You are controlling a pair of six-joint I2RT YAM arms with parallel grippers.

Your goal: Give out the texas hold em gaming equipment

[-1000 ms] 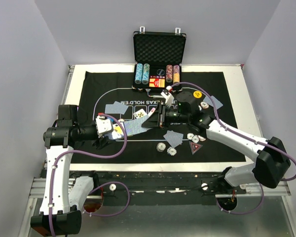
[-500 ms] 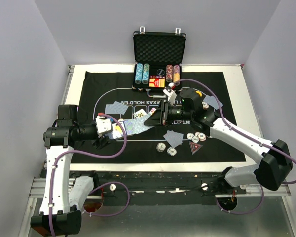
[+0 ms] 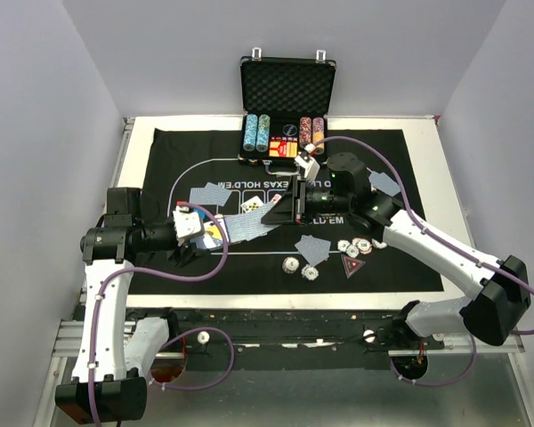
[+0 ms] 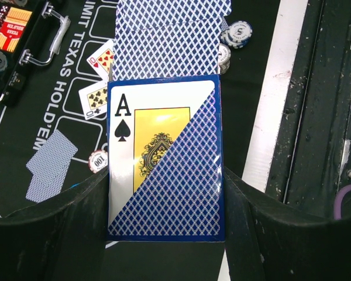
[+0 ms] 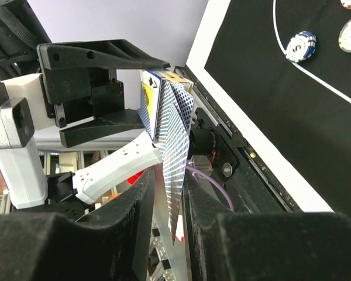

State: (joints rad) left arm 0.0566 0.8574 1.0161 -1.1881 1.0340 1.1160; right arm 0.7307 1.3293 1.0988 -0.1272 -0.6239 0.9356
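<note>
Left gripper (image 4: 167, 184): jaws closed flat on both long sides of the pack (image 4: 164, 140), ace-of-spades face turned to the wrist camera. The pack is held above the near left part of the mat (image 3: 409, 151), its open end pointed toward the right arm.

Right gripper (image 5: 168, 196): jaws nearly closed, several overlapping blue-backed cards (image 5: 175, 134) pinched between them. The cards' far end is seen at the mouth of the pack, with their backs fanned out. In the top view the two grippers are faced tip to tip over the middle of the mat, and the cards are spanned between them.

On the mat:
- two face-down cards (image 3: 209, 193) left of centre, two more (image 3: 314, 247) near the front
- two face-up cards (image 4: 96, 76) just beyond the pack
- striped chips (image 3: 351, 246) grouped right of the front cards, another pair (image 3: 300, 265) nearer the edge
- red marker (image 3: 351, 264) just beside the right-hand chips

The case (image 3: 287, 89) is stood open at the far edge, chip rows inside
</note>
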